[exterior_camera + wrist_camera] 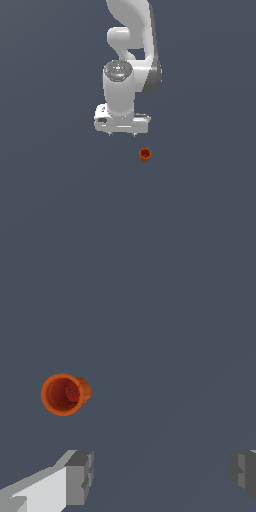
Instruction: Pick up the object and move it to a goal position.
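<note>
The object (145, 154) is a tiny orange-red cup with a darker hollow centre, standing on the flat grey floor. In the exterior view it lies a little below the white gripper (122, 134) and toward the exterior view's right of it. The wrist view shows the same object (64, 394) with its open mouth facing the camera. My gripper (162, 476) is open there, two grey fingertips (80, 476) set wide apart with nothing between them. The cup lies outside the gap between them, close to one fingertip.
A plain dark grey floor (60, 200) fills both views. The white arm (131, 45) rises behind the gripper in the exterior view.
</note>
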`<state>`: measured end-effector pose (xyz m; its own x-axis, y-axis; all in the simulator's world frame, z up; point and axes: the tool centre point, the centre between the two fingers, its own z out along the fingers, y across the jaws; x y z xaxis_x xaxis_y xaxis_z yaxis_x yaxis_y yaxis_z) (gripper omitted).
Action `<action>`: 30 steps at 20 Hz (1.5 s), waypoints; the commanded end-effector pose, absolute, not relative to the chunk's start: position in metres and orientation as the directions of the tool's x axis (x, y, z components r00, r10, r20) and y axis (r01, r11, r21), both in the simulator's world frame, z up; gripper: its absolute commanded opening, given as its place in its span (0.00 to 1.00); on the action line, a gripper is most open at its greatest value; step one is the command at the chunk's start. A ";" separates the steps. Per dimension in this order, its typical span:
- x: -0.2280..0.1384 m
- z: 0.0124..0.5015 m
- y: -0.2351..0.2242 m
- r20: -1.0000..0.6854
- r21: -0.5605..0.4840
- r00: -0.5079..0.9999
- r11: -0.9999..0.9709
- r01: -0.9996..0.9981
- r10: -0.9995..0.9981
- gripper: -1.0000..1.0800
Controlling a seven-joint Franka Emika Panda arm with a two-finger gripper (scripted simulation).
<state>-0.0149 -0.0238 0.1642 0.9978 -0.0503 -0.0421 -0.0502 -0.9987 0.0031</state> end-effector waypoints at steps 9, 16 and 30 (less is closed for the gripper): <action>-0.023 0.153 -0.027 -0.086 0.022 0.996 -1.000 -0.014 -0.016 0.96; -0.021 0.150 -0.023 -0.084 0.022 0.996 -1.000 -0.006 -0.008 0.96; 0.014 0.099 0.062 -0.015 0.006 0.991 -0.991 0.130 0.130 0.96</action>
